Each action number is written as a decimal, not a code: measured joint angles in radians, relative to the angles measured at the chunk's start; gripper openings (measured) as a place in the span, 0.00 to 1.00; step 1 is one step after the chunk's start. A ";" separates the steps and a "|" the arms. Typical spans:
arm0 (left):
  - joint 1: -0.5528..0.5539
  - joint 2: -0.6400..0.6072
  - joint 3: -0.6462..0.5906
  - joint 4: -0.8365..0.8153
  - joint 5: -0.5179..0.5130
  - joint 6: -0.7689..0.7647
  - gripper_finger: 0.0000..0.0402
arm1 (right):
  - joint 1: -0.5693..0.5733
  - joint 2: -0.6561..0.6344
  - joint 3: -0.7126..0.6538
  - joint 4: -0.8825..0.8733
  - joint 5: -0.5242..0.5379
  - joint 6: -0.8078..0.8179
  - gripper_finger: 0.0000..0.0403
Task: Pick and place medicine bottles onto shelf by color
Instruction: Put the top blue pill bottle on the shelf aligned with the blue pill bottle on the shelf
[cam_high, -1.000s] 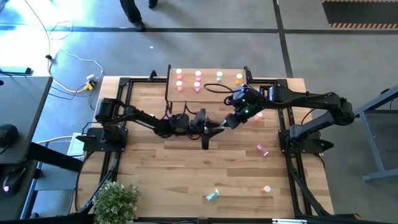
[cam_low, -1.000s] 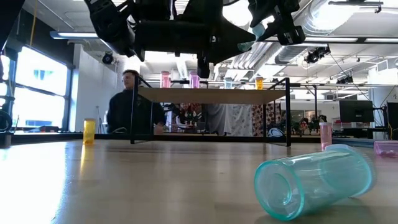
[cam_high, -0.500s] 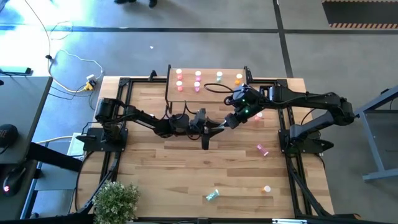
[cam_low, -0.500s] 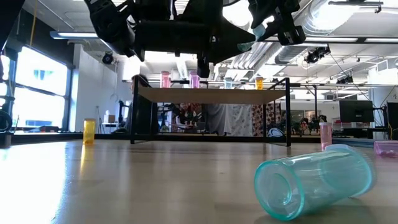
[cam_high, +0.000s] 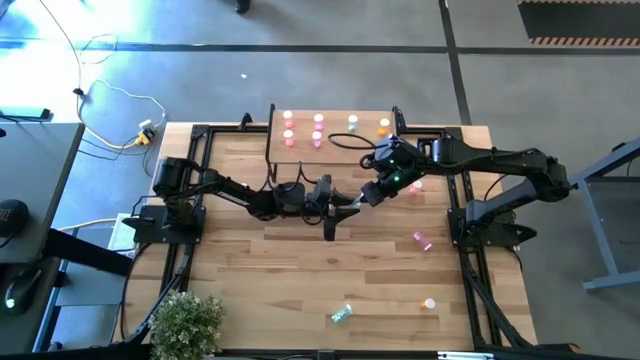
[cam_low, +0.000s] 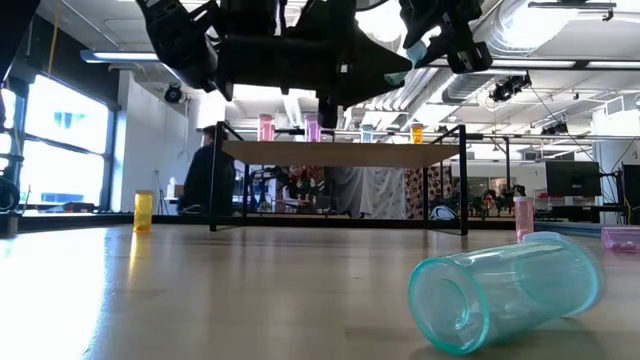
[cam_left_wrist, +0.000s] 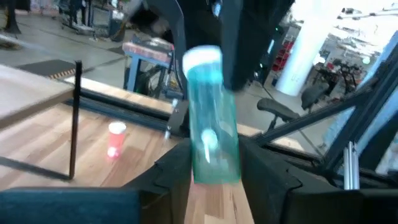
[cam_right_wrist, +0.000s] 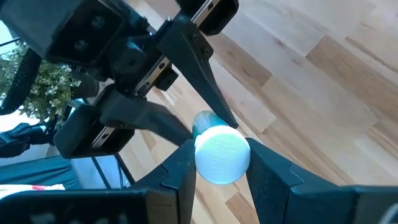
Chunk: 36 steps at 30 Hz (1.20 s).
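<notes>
Now we see both arms meeting above the middle of the table, the left gripper (cam_high: 338, 206) and the right gripper (cam_high: 369, 194) tip to tip, with the teal bottle (cam_left_wrist: 214, 118) between them, in the air and on no surface. Its long axis runs about along the line from one gripper to the other, with the white cap at the right gripper's end; in the right wrist view we look straight onto this cap. The right gripper is closed narrow on the cap end. Whether the left one grips the body or only stands around it, we cannot tell. The shelf (cam_high: 300, 152) lies just behind the meeting point, toward the far edge of the table, and the right arm is the nearer one to it, so we judge that this arm should carry the bottle there. On the shelf stand pink bottles (cam_high: 288, 128), one teal bottle on the shelf (cam_high: 352, 122) and an orange one (cam_high: 384, 125); the free place beside the teal one is narrow, between pink and orange. A pink bottle on the table (cam_high: 415, 185) stands close under the right arm and could be knocked. Well apart, near the front, lie a second pink one (cam_high: 422, 240), a loose teal bottle (cam_high: 341, 314) and a small orange one (cam_high: 429, 303).
</notes>
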 joint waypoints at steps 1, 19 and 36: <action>0.003 0.000 0.000 -0.005 0.007 0.000 0.33 | 0.000 0.000 0.000 0.000 0.003 0.000 0.28; 0.123 -0.082 -0.001 -0.304 0.147 -0.061 0.57 | -0.002 0.000 0.001 -0.022 0.114 -0.009 0.28; 0.153 -0.309 -0.001 -0.691 0.188 0.153 0.57 | -0.164 0.001 0.187 -0.059 0.287 -0.297 0.28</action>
